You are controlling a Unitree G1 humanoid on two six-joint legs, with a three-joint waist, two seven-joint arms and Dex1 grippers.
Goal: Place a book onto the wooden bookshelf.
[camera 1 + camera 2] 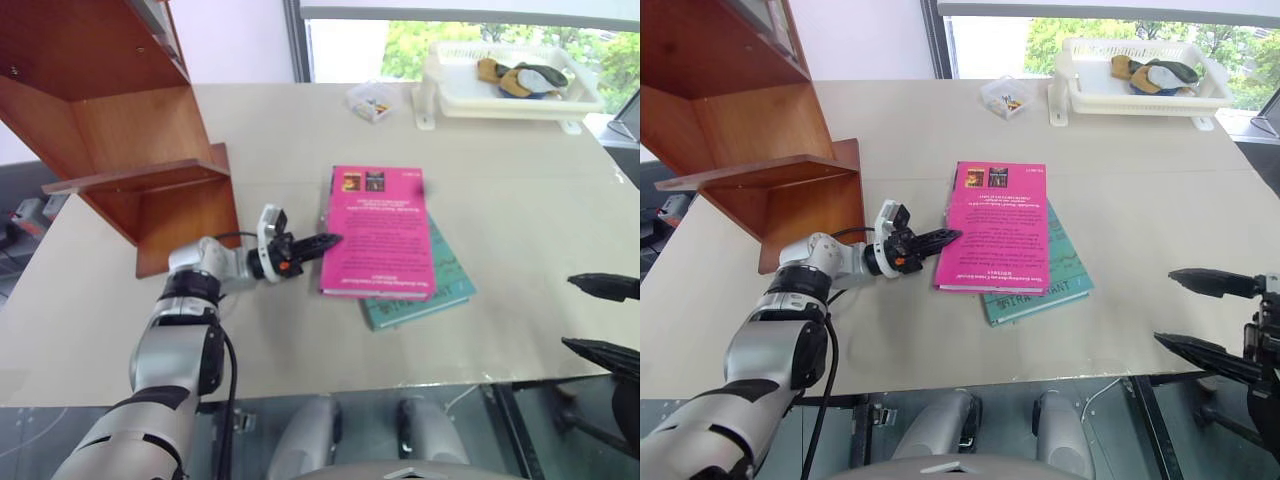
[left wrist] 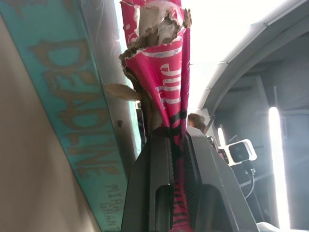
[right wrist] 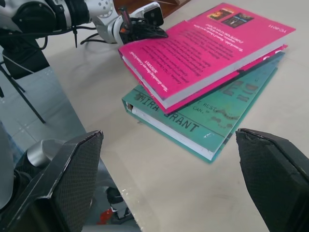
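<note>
- Head views: the book (image 1: 377, 232) lies flat on a teal book (image 1: 430, 285) mid-worktop (image 1: 520, 200), long axis near to far. The left claw (image 1: 322, 243) pinches its left edge, the spine side. The bookshelf (image 1: 130, 120) stands far left, so the left arm is nearer. A white tray (image 1: 440, 75) far right holds cloth-like items.
- Left wrist view: fingers (image 2: 149, 193) pressed on the pink spine.
- Right wrist view: right claw (image 3: 169, 179) spread, empty, well right of the book.

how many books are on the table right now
2. The pink book lies on top of the green book near the middle of the table, with the left gripper shut on the pink one's spine edge.
</note>
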